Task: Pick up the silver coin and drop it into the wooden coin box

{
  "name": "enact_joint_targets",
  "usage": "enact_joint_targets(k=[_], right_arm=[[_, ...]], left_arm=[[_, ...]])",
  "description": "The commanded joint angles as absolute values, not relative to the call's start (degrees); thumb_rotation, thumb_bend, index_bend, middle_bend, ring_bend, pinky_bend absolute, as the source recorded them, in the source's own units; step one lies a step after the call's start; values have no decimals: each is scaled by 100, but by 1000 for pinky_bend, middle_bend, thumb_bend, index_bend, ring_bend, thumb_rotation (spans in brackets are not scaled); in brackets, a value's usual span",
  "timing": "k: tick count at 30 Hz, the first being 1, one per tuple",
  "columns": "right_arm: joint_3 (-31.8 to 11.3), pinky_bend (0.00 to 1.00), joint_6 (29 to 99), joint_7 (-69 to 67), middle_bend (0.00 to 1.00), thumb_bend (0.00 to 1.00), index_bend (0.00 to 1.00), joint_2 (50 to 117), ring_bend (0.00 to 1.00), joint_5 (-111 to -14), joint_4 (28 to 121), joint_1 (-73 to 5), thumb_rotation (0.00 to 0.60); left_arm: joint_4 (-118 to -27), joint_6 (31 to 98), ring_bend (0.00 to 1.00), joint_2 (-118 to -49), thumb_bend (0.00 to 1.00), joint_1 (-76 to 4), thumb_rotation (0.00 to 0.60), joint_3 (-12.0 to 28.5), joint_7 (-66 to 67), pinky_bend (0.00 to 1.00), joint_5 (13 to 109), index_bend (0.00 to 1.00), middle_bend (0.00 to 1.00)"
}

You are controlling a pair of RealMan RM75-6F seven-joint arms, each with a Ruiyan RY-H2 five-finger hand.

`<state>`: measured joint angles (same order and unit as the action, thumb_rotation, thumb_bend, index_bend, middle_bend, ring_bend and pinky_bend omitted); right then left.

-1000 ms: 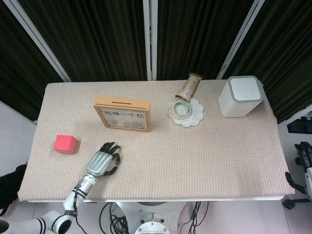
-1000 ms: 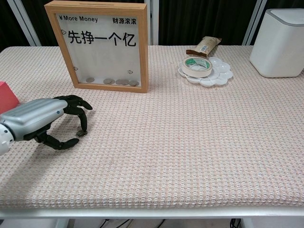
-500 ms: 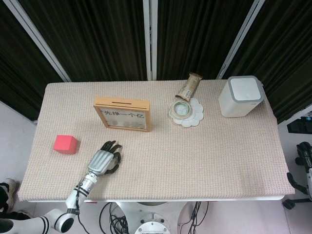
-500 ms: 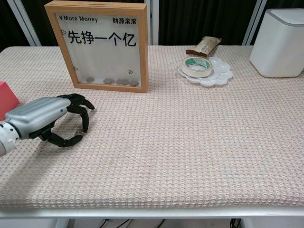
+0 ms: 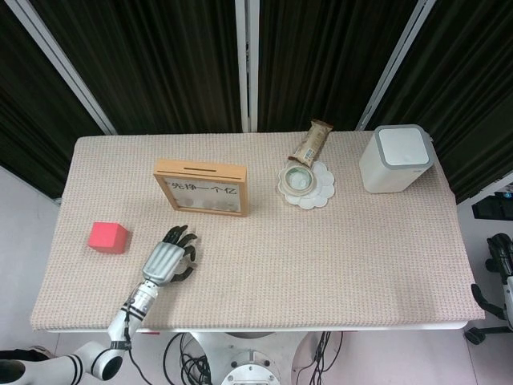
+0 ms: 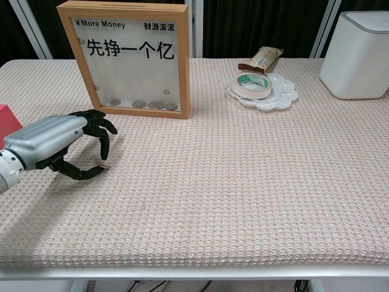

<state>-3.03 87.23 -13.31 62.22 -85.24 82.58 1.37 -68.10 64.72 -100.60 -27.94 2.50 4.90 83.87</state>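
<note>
Since the earlier frames, the left hand [image 6: 58, 143] has been brought nearer the box [image 6: 130, 58], from lower left toward the upper left of the chest view.

At the far left edge a red cube [image 6: 7, 120] is seen. Just right of it the left hand is held low over the table [image 6: 243, 201], its fingers curled downward with the thumb drawn in beneath them. A narrow gap is seen between the thumb tip and the nearest fingertip. Of the coin only a thin sliver is faintly made out, at the thumb tip in the chest view; it is not yet gripped.

The step in hand is judged to be the closing of the fingers to pick the coin up. Next, the thumb and finger must be closed on the coin, and the coin then carried up over the box and lined up edge-on with the slot [image 5: 200, 168] in its top.

On the box front, "¥More Money", "财源滚滚" and "先挣一个亿" are read; several coins lie at the bottom behind the pane. Further right, a tape roll [image 6: 253, 83] on a white palette [image 6: 281, 97], a snack bar [image 6: 261, 59] with unreadable print, and a white bin [image 6: 355, 55] are seen.

The right hand [image 5: 500, 255] is kept off the table at the far right edge of the head view; its state cannot be told.
</note>
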Motion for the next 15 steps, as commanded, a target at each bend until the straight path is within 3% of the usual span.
enact_joint_targets(k=[1,15], right_arm=[[-303,0,8715,-1322,0,281,0,6224,0,-8520,8264,136,600],[-302,0,8687,-1349,0,280,0,6226,0,-8503,8241,136,600]], left_arm=[[-6822,6455,14,-10055,340,-2795,600,258,504,95,8361,541,193],[-6933,6365,14,-10015,393,-2819,600,241,516,96,8305,592,194]])
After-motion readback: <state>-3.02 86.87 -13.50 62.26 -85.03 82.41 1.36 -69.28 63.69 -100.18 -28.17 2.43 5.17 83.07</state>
